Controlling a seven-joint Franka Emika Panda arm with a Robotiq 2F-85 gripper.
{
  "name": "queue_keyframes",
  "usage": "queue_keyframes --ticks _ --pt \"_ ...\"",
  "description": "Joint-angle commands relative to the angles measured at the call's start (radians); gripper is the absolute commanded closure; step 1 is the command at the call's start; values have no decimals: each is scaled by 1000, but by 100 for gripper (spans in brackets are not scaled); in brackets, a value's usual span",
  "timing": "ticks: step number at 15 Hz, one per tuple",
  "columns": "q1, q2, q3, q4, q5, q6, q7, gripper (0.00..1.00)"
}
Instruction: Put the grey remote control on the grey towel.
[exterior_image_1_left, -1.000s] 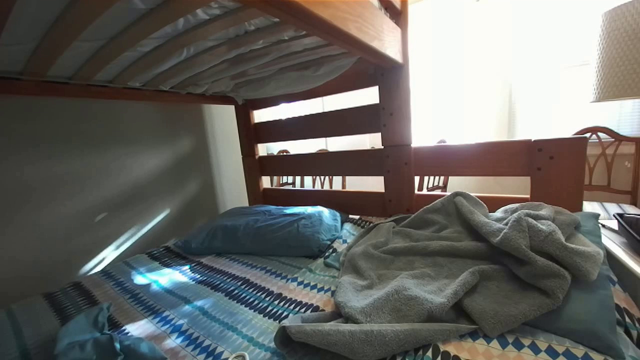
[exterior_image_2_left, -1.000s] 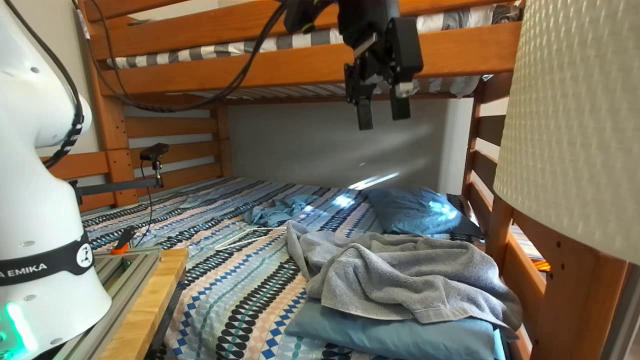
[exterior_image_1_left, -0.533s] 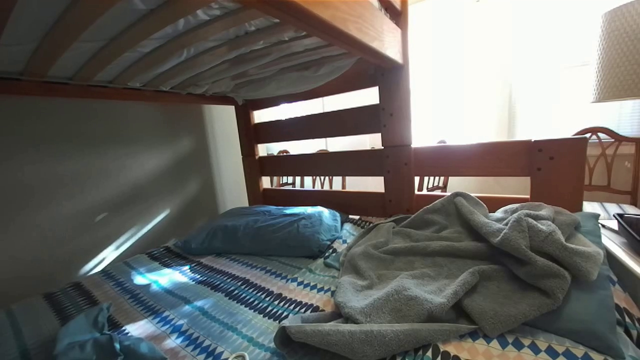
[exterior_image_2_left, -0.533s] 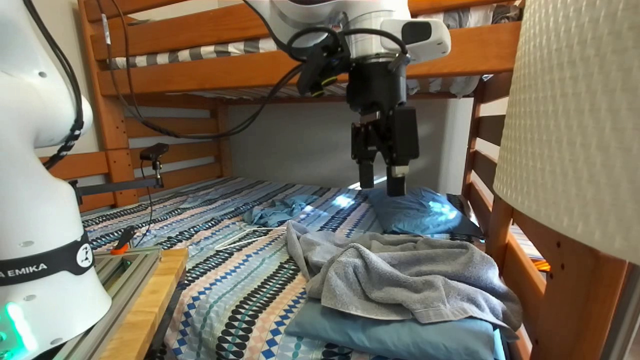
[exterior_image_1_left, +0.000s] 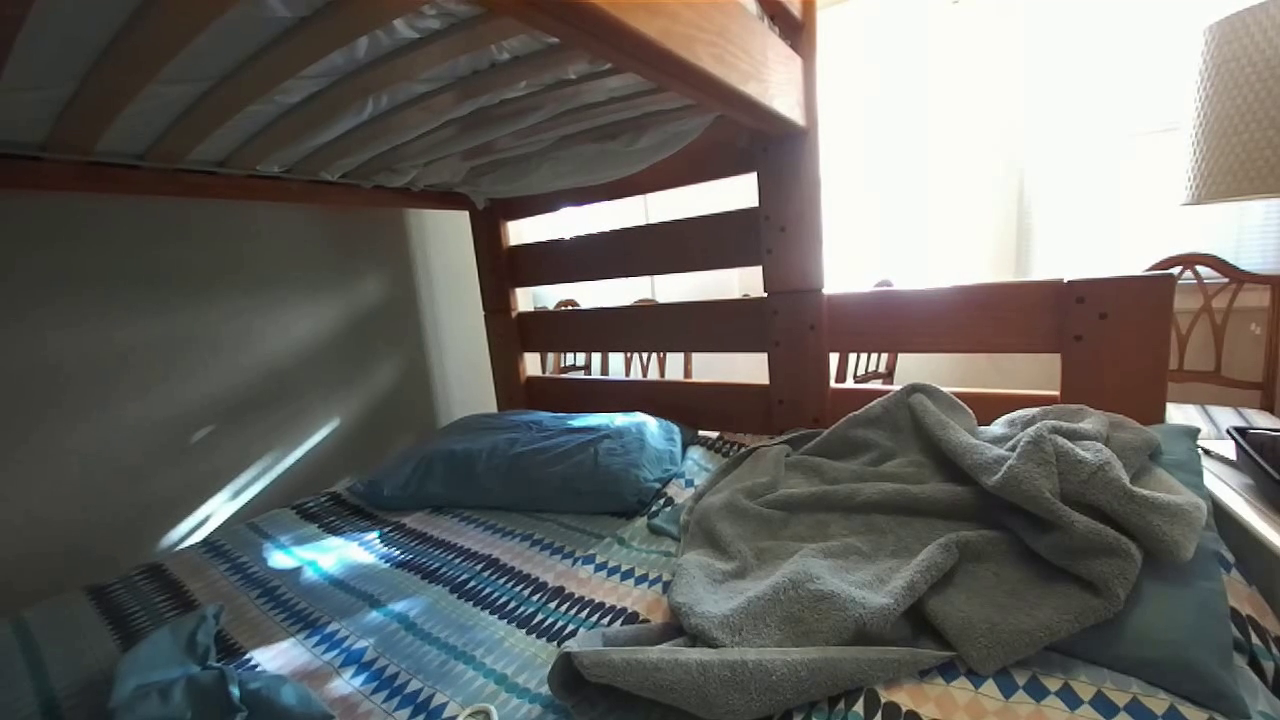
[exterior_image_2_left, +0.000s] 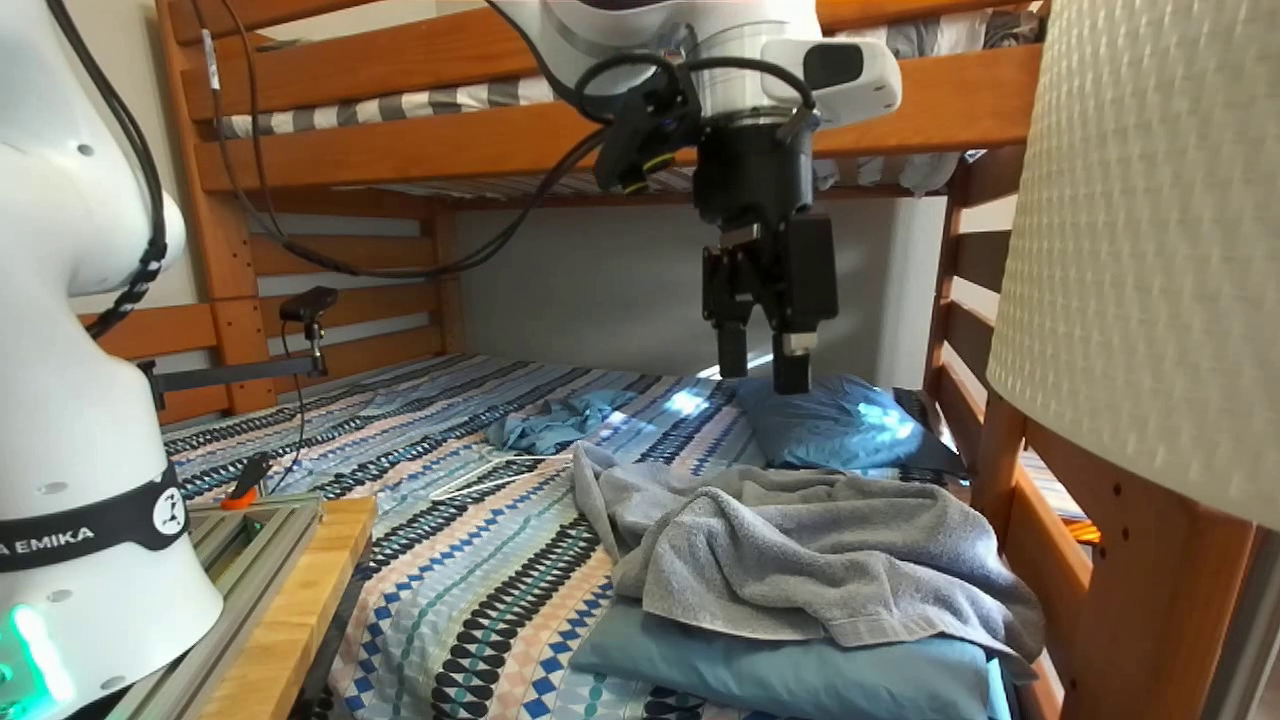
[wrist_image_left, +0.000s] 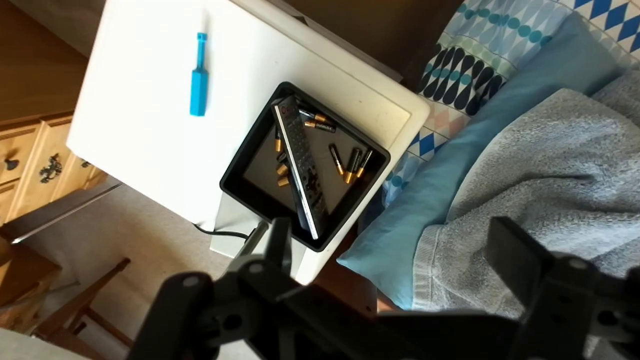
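The grey remote control (wrist_image_left: 302, 160) shows only in the wrist view. It leans slantwise in a black tray (wrist_image_left: 250, 150), with several batteries around and under it. The grey towel (wrist_image_left: 565, 170) lies rumpled over a blue pillow (wrist_image_left: 405, 215), to the right of the tray in the wrist view; it also shows in both exterior views (exterior_image_1_left: 900, 540) (exterior_image_2_left: 800, 560). My gripper (wrist_image_left: 390, 232) is open and empty, its fingers wide apart. In an exterior view the gripper (exterior_image_2_left: 763, 370) points down and hangs well above the bed.
The tray stands on a white table (wrist_image_left: 145, 120), with a blue tool (wrist_image_left: 198, 85) beside it. Another blue pillow (exterior_image_1_left: 530, 460) and a crumpled blue cloth (exterior_image_2_left: 550, 420) lie on the patterned bedsheet. The upper bunk (exterior_image_2_left: 420, 145) and a lampshade (exterior_image_2_left: 1140, 250) are obstacles.
My gripper has come down from upper-bunk height and stays open. Over the last half second it has not visibly moved. The towel and bed look unchanged.
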Motion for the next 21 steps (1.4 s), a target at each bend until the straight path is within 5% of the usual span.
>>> queue_keyframes --ticks 1,11,17,18,21 --pt "-14 145 -10 48 6 11 -30 0" --pt "-2 610 -65 250 -21 267 101 0" --pt "27 790 -117 447 -8 183 184 0" --pt "12 734 -102 369 -2 236 149 0" --pt "15 779 -107 419 -3 212 161 0"
